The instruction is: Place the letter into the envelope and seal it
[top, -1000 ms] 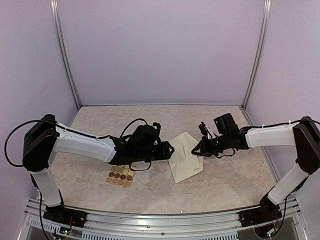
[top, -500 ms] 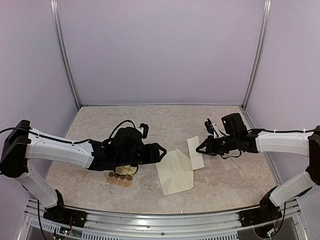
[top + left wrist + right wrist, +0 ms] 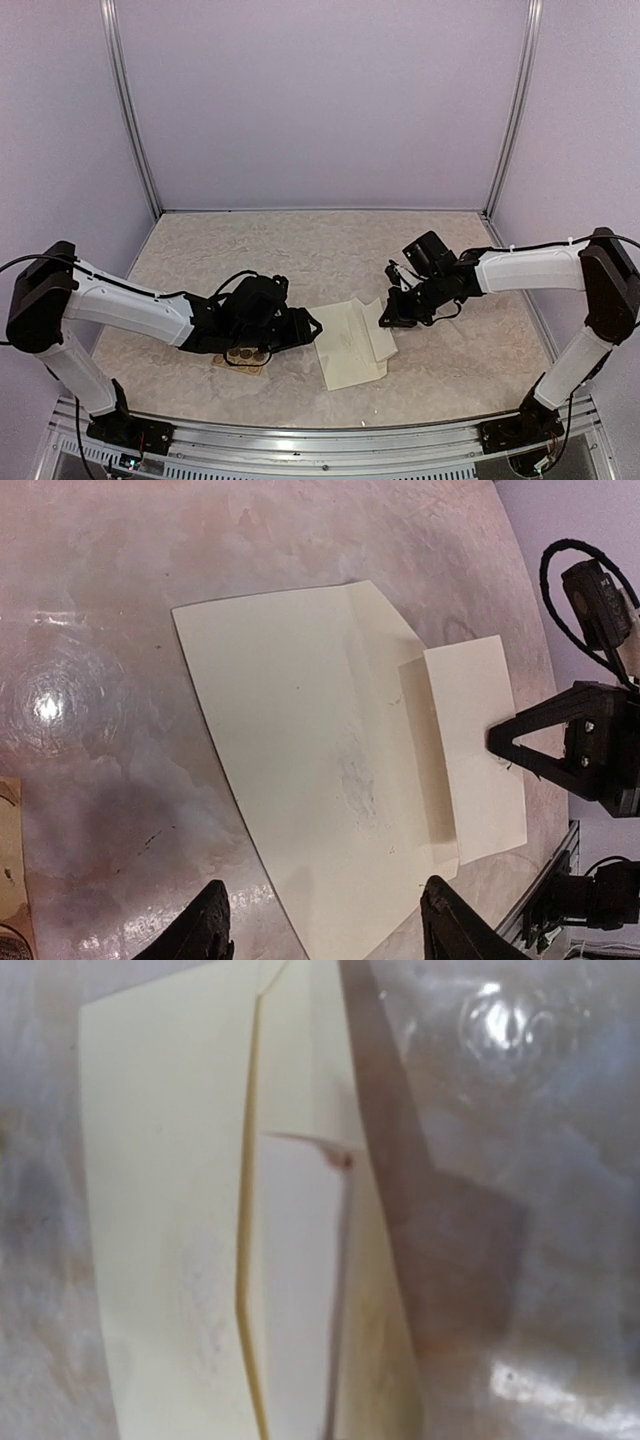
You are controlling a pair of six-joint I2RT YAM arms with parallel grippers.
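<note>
The cream envelope [image 3: 345,348] lies flat at mid-table; it fills the left wrist view [image 3: 310,770] and the left of the right wrist view [image 3: 160,1220]. The folded white letter [image 3: 380,335] overlaps the envelope's right end [image 3: 475,755]. In the right wrist view its edge [image 3: 295,1300] sits by the envelope's opening; I cannot tell how far in it is. My right gripper [image 3: 386,317] is shut on the letter's right edge [image 3: 497,742]. My left gripper [image 3: 310,326] is open, and its fingers straddle the envelope's left end from above [image 3: 325,935].
A tan card of round stickers [image 3: 243,358] lies under my left wrist, left of the envelope; its corner shows in the left wrist view [image 3: 8,880]. The table's front rail [image 3: 320,435] runs close below the envelope. Walls stand at the back and both sides.
My right gripper has carried the letter left, from apart from the envelope onto its right end. My left gripper has drawn back a little toward the front-left. The envelope has barely shifted.
</note>
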